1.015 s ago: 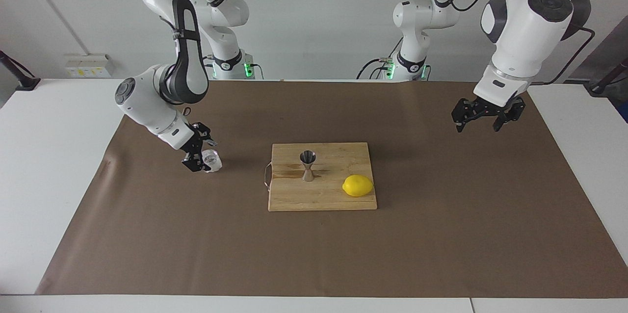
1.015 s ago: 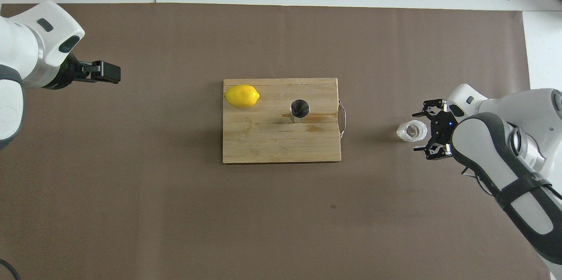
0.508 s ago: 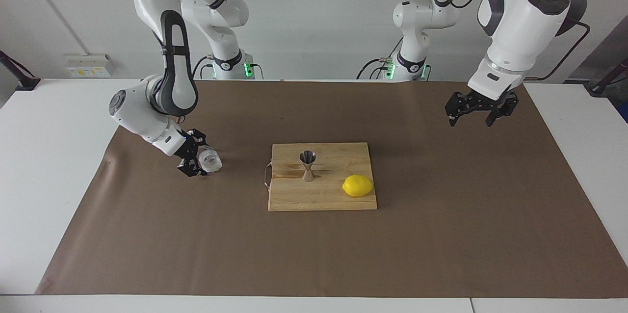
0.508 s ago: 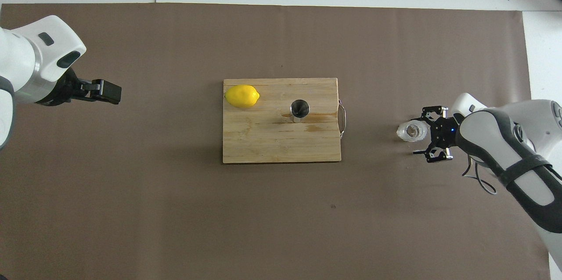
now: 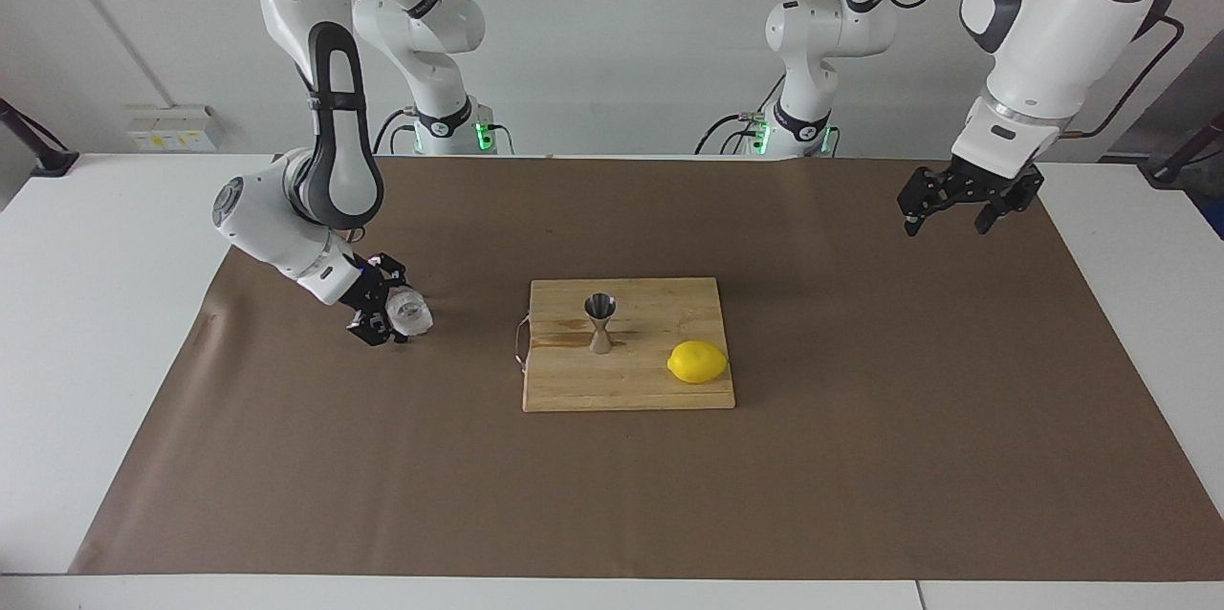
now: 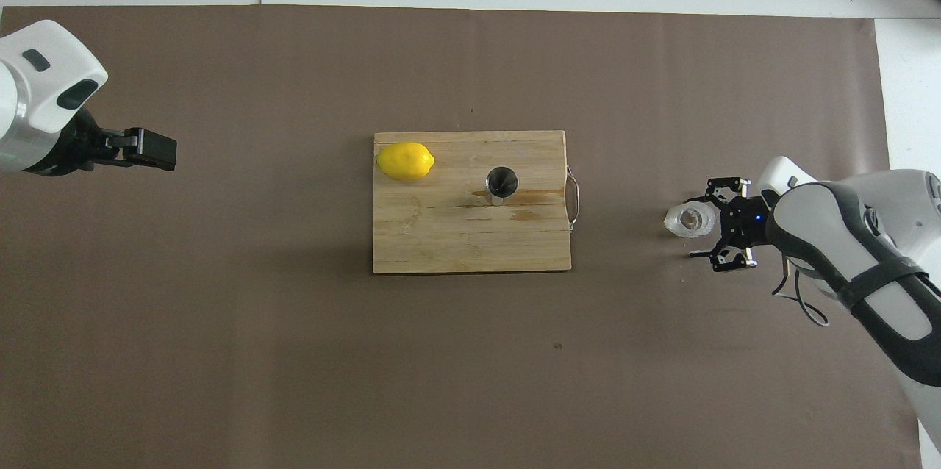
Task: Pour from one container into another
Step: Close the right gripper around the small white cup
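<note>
On brown mat [image 5: 861, 457], faceted clear tumbler [image 5: 411, 313].

Shiny steel jigger [image 5: 600, 322] — clear faceted glass tumbler [image 5: 412, 314] — grained wooden board [image 5: 631, 381].

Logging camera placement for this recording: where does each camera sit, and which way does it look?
Facing view: high across the table, looking at the robots; both arms show, cut off at the top, the right gripper at the glass, the left gripper waiting in the air over the brown mat.
Overhead view: high above the robots' end, looking steeply down; only forearms and grippers show.
Shared: the cutting board with jigger and lemon, seen half a turn apart.
</note>
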`<state>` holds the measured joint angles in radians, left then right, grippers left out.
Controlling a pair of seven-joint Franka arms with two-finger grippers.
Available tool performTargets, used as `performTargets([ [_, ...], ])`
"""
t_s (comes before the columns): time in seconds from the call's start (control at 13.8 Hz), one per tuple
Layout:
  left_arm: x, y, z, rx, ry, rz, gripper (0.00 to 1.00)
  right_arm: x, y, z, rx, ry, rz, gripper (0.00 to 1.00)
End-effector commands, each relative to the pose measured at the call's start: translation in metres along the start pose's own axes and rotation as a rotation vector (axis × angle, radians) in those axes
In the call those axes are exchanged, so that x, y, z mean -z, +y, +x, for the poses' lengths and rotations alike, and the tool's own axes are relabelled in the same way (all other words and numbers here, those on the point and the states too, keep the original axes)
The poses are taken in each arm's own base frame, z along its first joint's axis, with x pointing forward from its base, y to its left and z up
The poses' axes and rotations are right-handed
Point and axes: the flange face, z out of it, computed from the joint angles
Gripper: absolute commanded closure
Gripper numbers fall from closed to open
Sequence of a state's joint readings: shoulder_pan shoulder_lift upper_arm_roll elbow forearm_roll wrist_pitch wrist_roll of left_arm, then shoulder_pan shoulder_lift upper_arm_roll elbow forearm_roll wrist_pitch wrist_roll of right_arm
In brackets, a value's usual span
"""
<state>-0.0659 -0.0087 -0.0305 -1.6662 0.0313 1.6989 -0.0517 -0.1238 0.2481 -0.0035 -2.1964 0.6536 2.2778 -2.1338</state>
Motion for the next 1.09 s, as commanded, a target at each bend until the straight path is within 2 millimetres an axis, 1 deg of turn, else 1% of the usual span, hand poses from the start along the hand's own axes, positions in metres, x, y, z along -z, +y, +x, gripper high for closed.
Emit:
performTargets([
  [0.0, 0.025, -0.012, -0.008, -0.073, -0.010, -0.013, 0.00, -0.004, -0.001, 0.002, -0.006, 0.042, -0.014, 0.27],
  [0.07, 0.026, -0.022, -0.008, -0.075, -0.007, -0.012, 0.00, -0.003, 0.000, 0.004, -0.009, 0.045, -0.020, 0.39],
  [0.15, 0.025, -0.027, -0.008, -0.066, -0.009, -0.013, 0.00, -0.002, 0.000, 0.004, -0.009, 0.044, -0.023, 0.51],
  [0.22, 0.026, -0.029, -0.008, -0.051, -0.008, -0.029, 0.00, -0.002, 0.001, 0.007, -0.003, 0.045, -0.023, 0.55],
  [0.29, 0.026, -0.031, -0.008, -0.036, -0.008, -0.060, 0.00, 0.000, 0.003, 0.012, 0.003, 0.046, -0.027, 0.63],
  [0.36, 0.026, -0.031, -0.008, -0.034, -0.007, -0.067, 0.00, 0.003, 0.004, 0.015, 0.001, 0.046, -0.032, 0.68],
  [0.51, 0.025, -0.029, -0.009, -0.036, -0.023, -0.069, 0.00, 0.006, 0.008, 0.034, -0.006, 0.053, -0.039, 0.69],
  [0.58, 0.029, -0.025, -0.010, -0.041, -0.023, -0.069, 0.00, 0.009, 0.008, 0.044, -0.017, 0.056, -0.043, 0.69],
  [0.65, 0.039, -0.020, -0.010, -0.052, -0.017, -0.069, 0.00, 0.010, 0.008, 0.056, -0.034, 0.060, -0.042, 0.69],
  [0.73, 0.044, -0.016, -0.009, -0.056, -0.015, -0.070, 0.00, 0.013, 0.009, 0.070, -0.052, 0.063, -0.048, 0.69],
  [0.8, 0.044, -0.014, -0.010, -0.059, -0.018, -0.068, 0.00, 0.018, 0.012, 0.084, -0.070, 0.066, -0.056, 0.69],
  [0.94, 0.041, -0.014, -0.012, -0.056, -0.022, -0.069, 0.00, 0.021, 0.014, 0.121, -0.105, 0.070, -0.063, 0.69],
  [1.02, 0.038, -0.014, -0.012, -0.054, -0.019, -0.068, 0.00, 0.023, 0.012, 0.143, -0.120, 0.067, -0.062, 0.69],
])
